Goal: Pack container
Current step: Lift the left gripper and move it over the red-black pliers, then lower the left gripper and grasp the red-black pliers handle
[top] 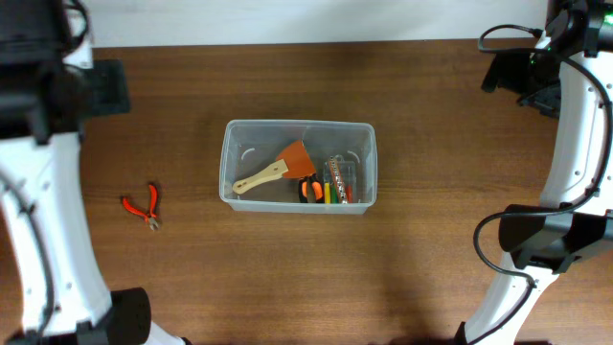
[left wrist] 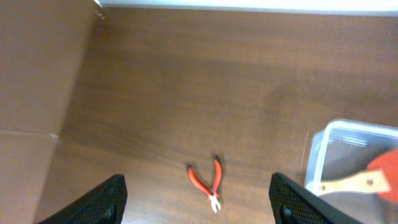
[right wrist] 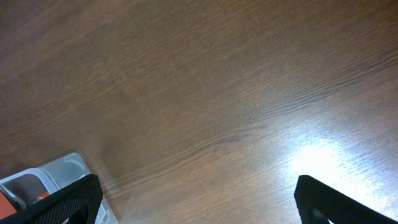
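The container is a clear plastic tub at the middle of the table. In it lie an orange scraper with a wooden handle, an orange-handled tool and a small clear case of coloured bits. Red-handled pliers lie on the table to its left and also show in the left wrist view. My left gripper is open and empty, high above the pliers, with the container's corner at the right. My right gripper is open and empty over bare wood, with the container's corner at the lower left.
The table is dark wood. Its far edge meets a white wall at the top. My white arm bases stand at the left and right sides. A brown board fills the left of the left wrist view.
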Motion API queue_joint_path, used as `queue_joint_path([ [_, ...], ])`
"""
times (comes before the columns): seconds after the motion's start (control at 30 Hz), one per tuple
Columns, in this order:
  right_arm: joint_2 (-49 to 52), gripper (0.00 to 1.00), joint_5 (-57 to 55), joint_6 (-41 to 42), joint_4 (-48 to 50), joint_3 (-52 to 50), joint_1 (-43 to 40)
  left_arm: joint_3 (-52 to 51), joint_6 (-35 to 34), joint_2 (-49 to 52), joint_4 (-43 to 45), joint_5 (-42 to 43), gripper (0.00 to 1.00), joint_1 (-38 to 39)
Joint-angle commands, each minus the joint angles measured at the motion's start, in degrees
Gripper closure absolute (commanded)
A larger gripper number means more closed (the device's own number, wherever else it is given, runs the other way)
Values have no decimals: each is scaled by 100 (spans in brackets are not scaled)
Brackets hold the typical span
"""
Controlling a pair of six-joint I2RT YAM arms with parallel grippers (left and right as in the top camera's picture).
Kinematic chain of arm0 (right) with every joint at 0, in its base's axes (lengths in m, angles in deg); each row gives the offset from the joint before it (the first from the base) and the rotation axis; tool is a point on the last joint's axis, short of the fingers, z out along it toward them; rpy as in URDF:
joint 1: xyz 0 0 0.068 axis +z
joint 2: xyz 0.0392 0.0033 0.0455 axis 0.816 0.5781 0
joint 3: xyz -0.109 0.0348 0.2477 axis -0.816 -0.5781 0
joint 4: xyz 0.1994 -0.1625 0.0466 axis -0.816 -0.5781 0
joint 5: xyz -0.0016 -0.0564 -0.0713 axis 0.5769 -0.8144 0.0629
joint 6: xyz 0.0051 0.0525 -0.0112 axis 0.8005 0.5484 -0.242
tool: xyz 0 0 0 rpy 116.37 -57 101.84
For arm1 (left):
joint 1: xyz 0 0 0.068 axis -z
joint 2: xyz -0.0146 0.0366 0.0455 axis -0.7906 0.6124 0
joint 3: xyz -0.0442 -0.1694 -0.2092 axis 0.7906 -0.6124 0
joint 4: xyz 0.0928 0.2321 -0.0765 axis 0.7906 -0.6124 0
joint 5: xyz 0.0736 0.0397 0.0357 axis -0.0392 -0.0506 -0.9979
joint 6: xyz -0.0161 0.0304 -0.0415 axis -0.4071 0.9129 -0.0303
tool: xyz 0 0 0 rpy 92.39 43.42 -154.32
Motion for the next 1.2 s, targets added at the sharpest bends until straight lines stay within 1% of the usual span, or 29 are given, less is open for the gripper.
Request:
queue_joint_path([
  [0.0, -44, 1, -31, -11, -2, 39, -2, -1119, 160, -164, 549, 214, 24, -11],
  [0.13, -44, 1, -31, -11, -2, 39, -2, -2568, 155, -535, 1401, 275, 23, -11],
  [0.17, -44, 1, -31, -11, -2, 39, -2, -3084, 151, -656, 1681, 275, 23, -13],
  [0.3, -44, 1, -31, -11, -2, 39, -2, -4297, 153, -804, 2332, 273, 19, -79],
  [0.37, -44, 1, -31, -11, -2, 39, -2, -4937, 153, -791, 2734, 275, 7, -221],
  [0.47, -44, 1, -31, -11, -2, 39, -2, -5460, 151, -791, 3058, 323, 6, -542],
  [0.53, -44, 1, -31, -11, -2, 39, -2, -5683, 162, -791, 3119, 564, 6, -861],
  [0.57, -44, 2, -31, -11, -2, 39, -2, -5781, 280, -791, 3167, 811, 6, -1056],
  [0.73, -44, 1, -31, -11, -2, 37, -2, -6008, 721, -778, 3392, 1469, 6, -1488],
  [0.87, -44, 1, -31, -11, -2, 39, -2, -6157, 942, -660, 3558, 1764, 5, -1530],
  [0.97, -44, 1, -31, -11, -2, 39, -2, -6161, 1069, -424, 3611, 1928, 7, -1513],
  [1.17, -44, 1, -31, -11, -2, 39, -2, -6159, 1147, 144, 3757, 1947, 10, -1443],
])
